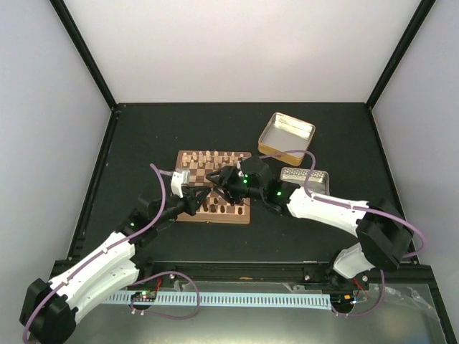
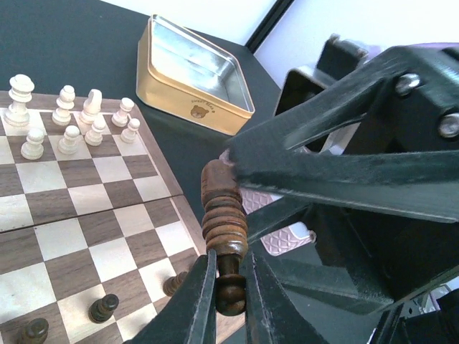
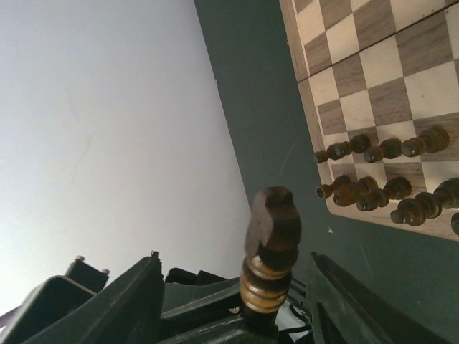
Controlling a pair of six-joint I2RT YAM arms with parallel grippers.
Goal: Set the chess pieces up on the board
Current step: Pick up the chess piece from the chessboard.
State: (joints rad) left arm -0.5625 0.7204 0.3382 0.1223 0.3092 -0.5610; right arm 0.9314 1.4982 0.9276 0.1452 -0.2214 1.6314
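Fingers of your left gripper (image 2: pixel 228 276) are squeezed tight on the thin end of one dark piece (image 2: pixel 224 215), holding it up in the air over the board (image 2: pixel 107 208). Your right gripper (image 3: pixel 237 294) sits close around the same piece, but its fingers stand apart and do not touch it. This looks like a pass from right to left. Next, I think you should pull the right gripper clear. Then lower the piece onto a free square on the near side, beside the other dark pieces (image 2: pixel 104 308). The pale pieces (image 2: pixel 72 122) stand on the far side.
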